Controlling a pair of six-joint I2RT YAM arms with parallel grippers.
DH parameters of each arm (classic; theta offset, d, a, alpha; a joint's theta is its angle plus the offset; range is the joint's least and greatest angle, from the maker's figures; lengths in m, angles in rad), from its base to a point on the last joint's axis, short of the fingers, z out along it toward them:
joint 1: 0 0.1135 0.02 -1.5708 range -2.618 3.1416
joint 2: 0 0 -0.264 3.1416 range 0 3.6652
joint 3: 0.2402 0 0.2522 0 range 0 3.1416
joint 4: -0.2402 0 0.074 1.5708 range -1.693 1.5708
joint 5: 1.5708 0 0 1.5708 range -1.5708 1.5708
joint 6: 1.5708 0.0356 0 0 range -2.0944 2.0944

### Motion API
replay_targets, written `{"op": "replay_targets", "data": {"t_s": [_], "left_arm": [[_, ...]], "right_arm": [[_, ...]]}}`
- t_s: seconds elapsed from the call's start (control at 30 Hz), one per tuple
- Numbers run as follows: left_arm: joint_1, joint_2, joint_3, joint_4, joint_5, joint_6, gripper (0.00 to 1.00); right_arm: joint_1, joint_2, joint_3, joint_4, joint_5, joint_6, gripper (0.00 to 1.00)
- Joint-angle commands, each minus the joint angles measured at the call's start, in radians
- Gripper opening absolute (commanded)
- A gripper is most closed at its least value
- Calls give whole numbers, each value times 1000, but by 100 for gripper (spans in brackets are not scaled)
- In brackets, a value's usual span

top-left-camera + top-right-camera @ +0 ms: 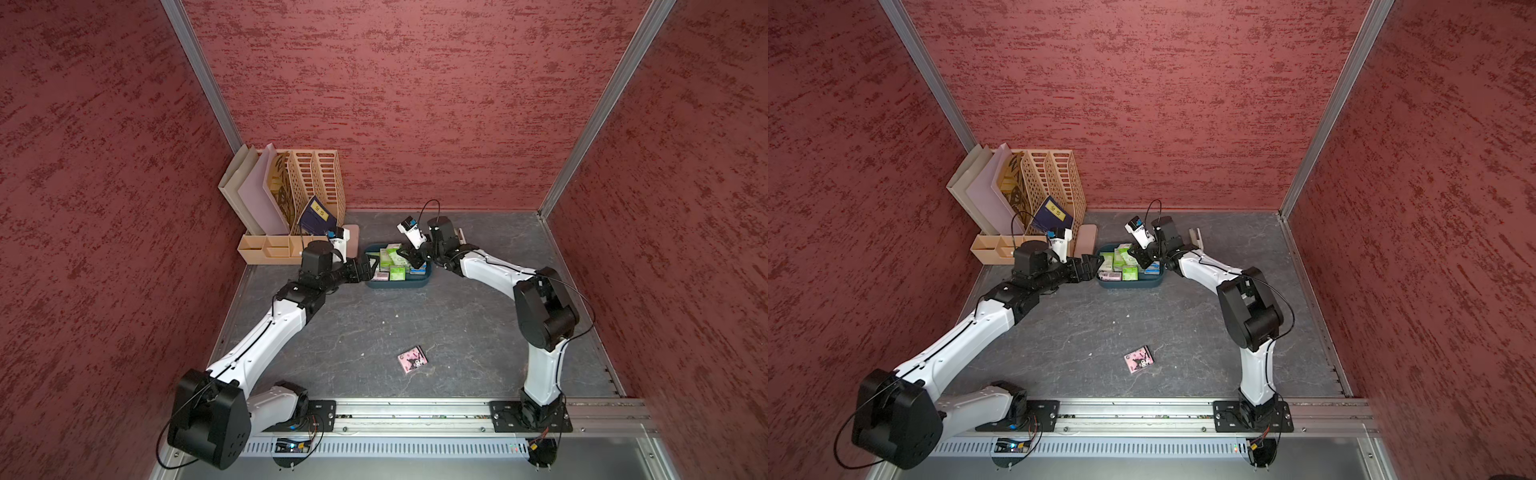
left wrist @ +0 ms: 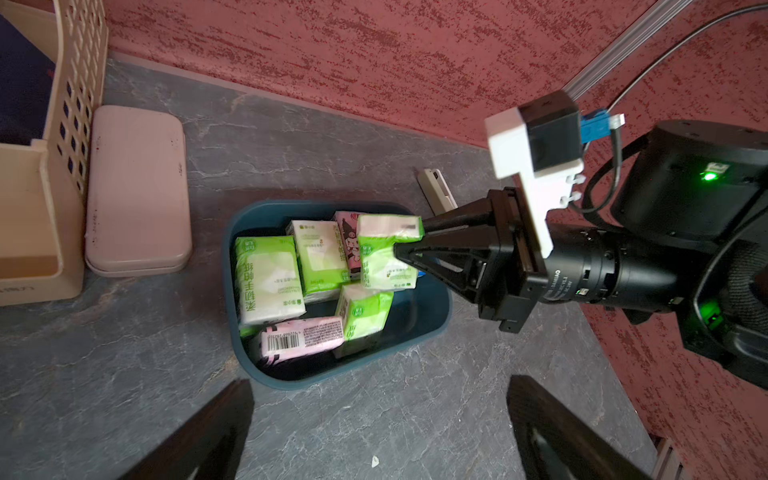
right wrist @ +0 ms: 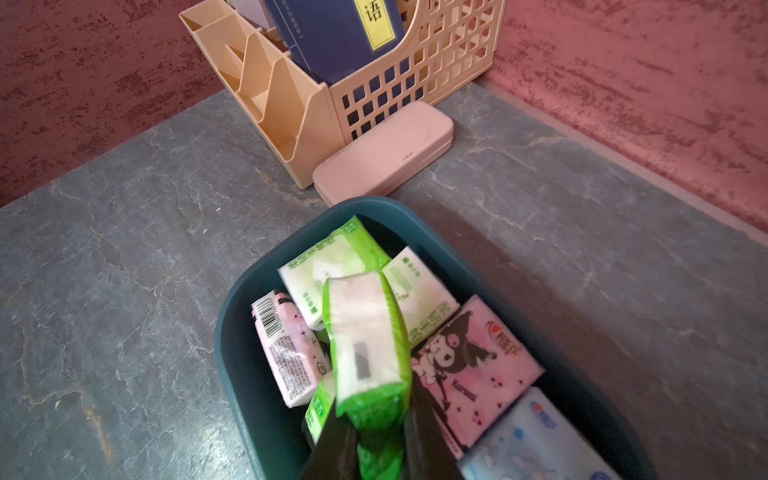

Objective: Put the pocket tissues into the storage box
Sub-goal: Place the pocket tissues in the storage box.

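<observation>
One green packet (image 2: 384, 266), pinched in right claw (image 2: 409, 245) above box (image 2: 432, 328), wants a low release; left claw (image 2: 380, 386) gapes empty.

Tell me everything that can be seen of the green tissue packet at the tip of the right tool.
The green packet is a small, flat, rectangular pack in glossy plastic wrap, bright green at its edges, white in the middle, with small print. It looks slightly blurred. It is tilted in the air over the storage box and the packets lying there, pinched at one end by the right tool. Whether it touches those packets cannot be told.
</observation>
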State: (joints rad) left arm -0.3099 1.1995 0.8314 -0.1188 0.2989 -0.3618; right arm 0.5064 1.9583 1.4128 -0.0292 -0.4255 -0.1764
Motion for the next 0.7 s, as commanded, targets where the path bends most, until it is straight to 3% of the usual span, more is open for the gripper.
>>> {"op": "replay_targets", "data": {"t_s": [0.0,0.43,0.67], "left_arm": [[7,27,21,-4,25,10,100],[19,74,34,-4,47,16,100],[20,71,35,-8,43,16,100]], "right_arm": [[-2,10,34,54,-23,-19,0],[-23,38,7,104,-35,-46,0],[-24,-78,-82,132,-75,-19,0]]}}
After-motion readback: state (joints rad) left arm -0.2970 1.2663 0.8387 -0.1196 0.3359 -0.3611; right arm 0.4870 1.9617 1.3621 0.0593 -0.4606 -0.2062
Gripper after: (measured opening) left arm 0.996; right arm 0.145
